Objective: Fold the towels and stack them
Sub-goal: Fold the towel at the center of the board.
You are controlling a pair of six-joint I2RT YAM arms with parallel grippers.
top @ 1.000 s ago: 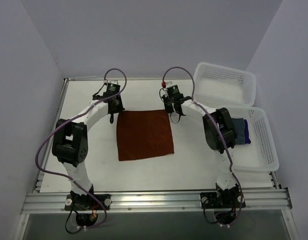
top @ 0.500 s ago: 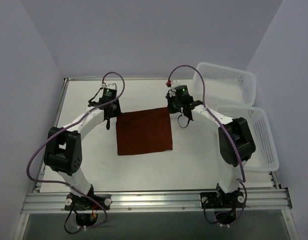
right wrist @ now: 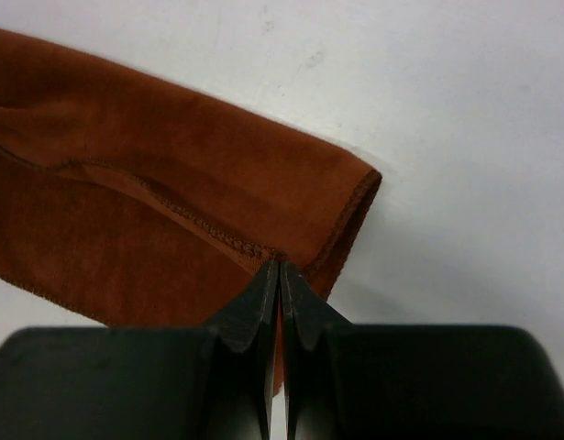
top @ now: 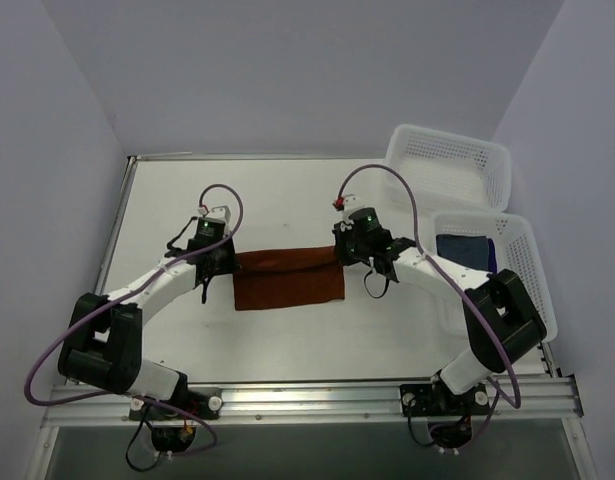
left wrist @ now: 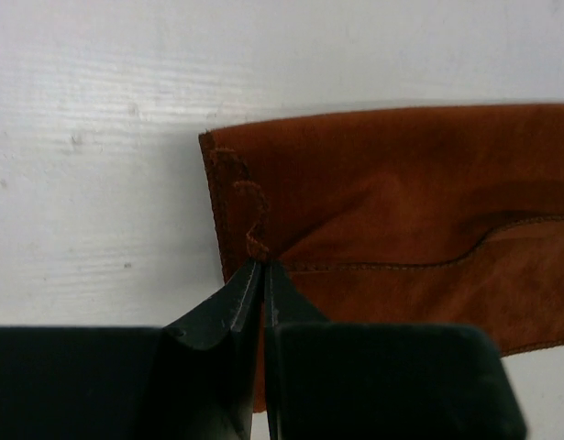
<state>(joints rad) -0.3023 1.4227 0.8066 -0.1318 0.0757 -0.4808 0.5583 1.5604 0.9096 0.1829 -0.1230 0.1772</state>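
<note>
- In the overhead view the rust towel [top: 289, 278] is seen lying on the white table [top: 287, 200], near its middle and between the two arms.
- Only that view takes in its whole outline: a narrow doubled band. Its long axis runs left to right, parallel to the table's near edge.
- The folded edge is turned toward the far side. The open edges face the arm bases.
- The left gripper [top: 227, 266] is placed at the band's left short end and the right gripper [top: 339, 256] at its right short end. Their jaw state cannot be judged from overhead.
- In the left wrist view the left gripper [left wrist: 261, 266] is seen pinched closed on the stitched corner of the upper layer, where the cloth is puckered.
- In the right wrist view the right gripper [right wrist: 278, 264] is likewise clamped on the upper layer's hem, close to the right end.
- Surface detail is given by the wrist views alone: a rust orange-brown, suede-like nap and a hem stitched in matching thread. A strip of the lower layer is left showing nearer the camera than the upper hem.
- A slate blue-grey towel [top: 462, 247] is recorded only overhead, inside the nearer basket [top: 532, 300], well apart from the rust towel. The farther basket [top: 447, 165] stands behind it.
</note>
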